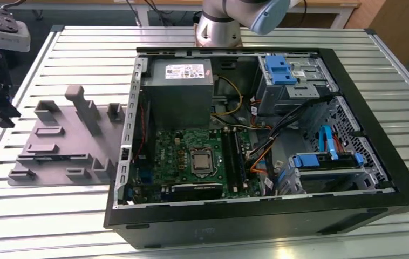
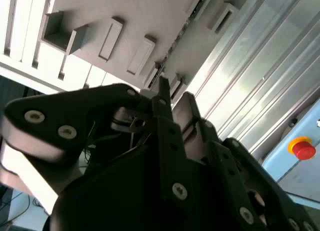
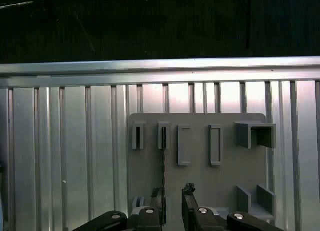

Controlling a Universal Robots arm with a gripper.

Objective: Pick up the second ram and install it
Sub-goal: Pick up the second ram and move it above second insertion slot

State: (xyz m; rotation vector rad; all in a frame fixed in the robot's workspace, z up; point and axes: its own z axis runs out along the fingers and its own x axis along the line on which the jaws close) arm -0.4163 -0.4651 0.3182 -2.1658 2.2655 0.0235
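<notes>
In both wrist views the second ram shows edge-on as a thin dark strip standing in a slot of the grey tray. It also runs as a slanted dark line beyond the fingertips. My gripper hangs above the tray, open, with nothing between its fingers. One finger lines up with the stick's near end, and the gap sits just beside it. In the exterior view the gripper is over the table's far left, next to the tray.
An open computer case lies to the exterior view's right of the tray, with the green motherboard and its dark memory slots inside. The arm's base stands behind the case. Upright blocks rise from the tray on the slatted metal table.
</notes>
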